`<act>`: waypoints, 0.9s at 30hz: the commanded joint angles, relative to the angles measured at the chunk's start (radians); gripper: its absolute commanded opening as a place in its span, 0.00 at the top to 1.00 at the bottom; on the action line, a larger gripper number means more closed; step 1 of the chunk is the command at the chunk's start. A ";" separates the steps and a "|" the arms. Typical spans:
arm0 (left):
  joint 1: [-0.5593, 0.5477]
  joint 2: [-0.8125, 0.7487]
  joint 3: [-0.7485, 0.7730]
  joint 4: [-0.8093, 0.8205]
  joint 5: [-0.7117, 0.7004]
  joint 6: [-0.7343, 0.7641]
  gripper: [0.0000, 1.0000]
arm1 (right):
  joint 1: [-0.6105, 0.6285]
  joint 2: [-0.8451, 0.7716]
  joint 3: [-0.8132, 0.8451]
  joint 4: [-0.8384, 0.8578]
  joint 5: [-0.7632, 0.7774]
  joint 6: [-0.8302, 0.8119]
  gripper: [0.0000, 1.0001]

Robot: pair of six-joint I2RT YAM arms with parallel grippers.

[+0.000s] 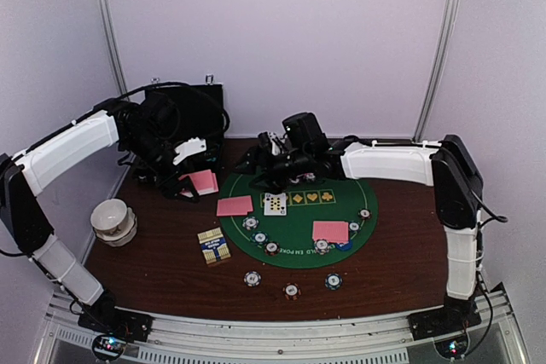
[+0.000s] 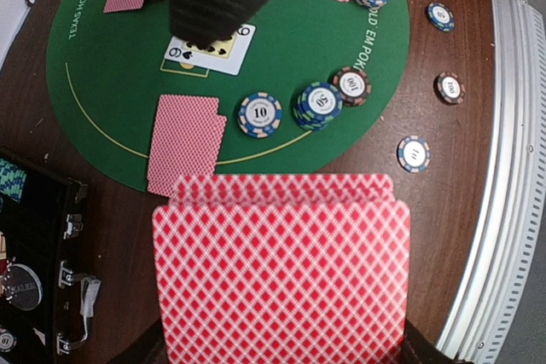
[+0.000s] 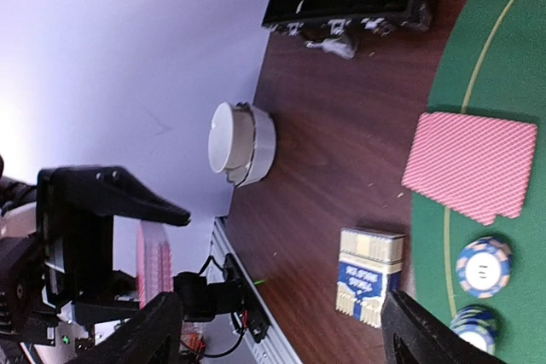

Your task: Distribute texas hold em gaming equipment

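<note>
My left gripper (image 1: pixel 189 178) is shut on a stack of pink-backed cards (image 2: pixel 281 270), held above the table's left side beside the green mat (image 2: pixel 102 74). On the mat lie a face-up nine of spades (image 2: pixel 210 52), pink card pairs (image 2: pixel 184 144) (image 1: pixel 330 231), and striped chips (image 2: pixel 259 114) (image 2: pixel 319 104) (image 2: pixel 351 85). More chips (image 1: pixel 252 278) (image 1: pixel 292 291) (image 1: pixel 333 280) lie on the wood in front. My right gripper (image 1: pixel 260 166) hovers open and empty over the mat's far left; its fingers (image 3: pixel 158 330) stand wide apart.
A white bowl (image 1: pixel 113 221) stands at the left edge. A blue and cream card box (image 1: pixel 213 245) lies left of the mat. The black chip case (image 1: pixel 183 108) stands open at the back left. A metal rail (image 1: pixel 281 334) runs along the near edge.
</note>
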 commanded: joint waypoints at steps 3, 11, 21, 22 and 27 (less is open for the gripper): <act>0.005 0.003 0.044 0.003 0.041 0.007 1.00 | 0.067 -0.001 0.035 0.111 -0.093 0.077 0.15; -0.003 0.001 0.044 0.004 0.035 0.006 1.00 | 0.098 0.051 0.081 0.163 -0.130 0.124 0.16; -0.005 0.002 0.043 0.004 0.033 0.008 1.00 | 0.126 0.136 0.171 0.188 -0.178 0.165 0.17; -0.005 0.001 0.041 0.004 0.034 0.008 1.00 | 0.129 0.142 0.178 0.189 -0.181 0.168 0.17; -0.005 0.000 0.039 0.003 0.033 0.010 1.00 | 0.135 0.174 0.207 0.191 -0.197 0.182 0.18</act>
